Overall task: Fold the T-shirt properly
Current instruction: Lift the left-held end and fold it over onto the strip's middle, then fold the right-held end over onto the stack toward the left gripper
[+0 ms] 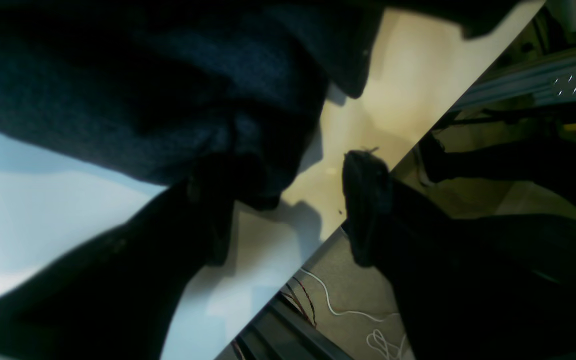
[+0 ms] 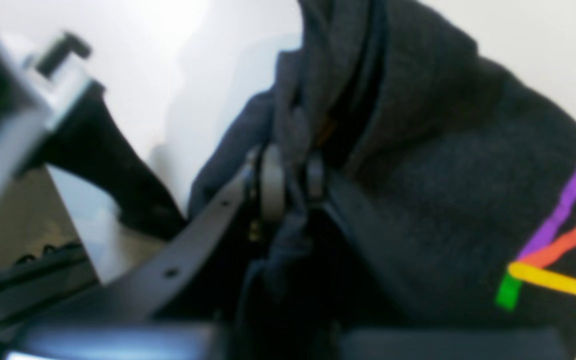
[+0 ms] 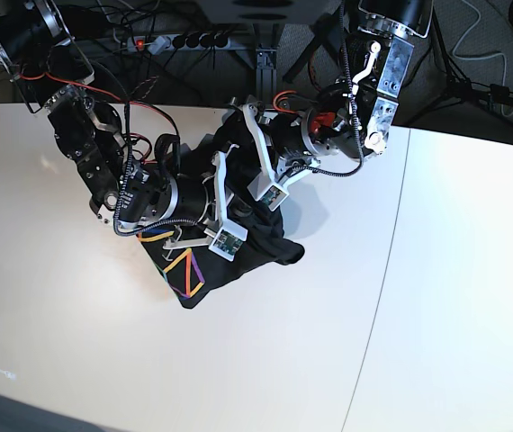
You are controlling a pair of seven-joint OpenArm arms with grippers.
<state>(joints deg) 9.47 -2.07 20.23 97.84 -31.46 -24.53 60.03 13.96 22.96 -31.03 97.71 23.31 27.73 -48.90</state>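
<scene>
T-shirt (image 3: 238,247) bunched on white counter (image 3: 400,315), print corner toward 7 o'clock | right gripper (image 2: 293,182) pinching its fabric | left gripper (image 3: 238,135) spread wide, cloth against it

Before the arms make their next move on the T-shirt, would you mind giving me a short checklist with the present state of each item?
1. Right gripper clamped on the T-shirt: ok; the right wrist view shows dark fabric pinched between its pads.
2. Left gripper free of the cloth: cannot tell; its jaws stand wide, but fabric drapes over one finger in the left wrist view.
3. T-shirt spread flat for a fold: not ok; it lies bunched in a heap under both arms.
4. Rainbow print facing down: not ok; part of it shows on top.
5. T-shirt fully on the table: cannot tell; in the base view its far part reaches up to the back edge.
</scene>
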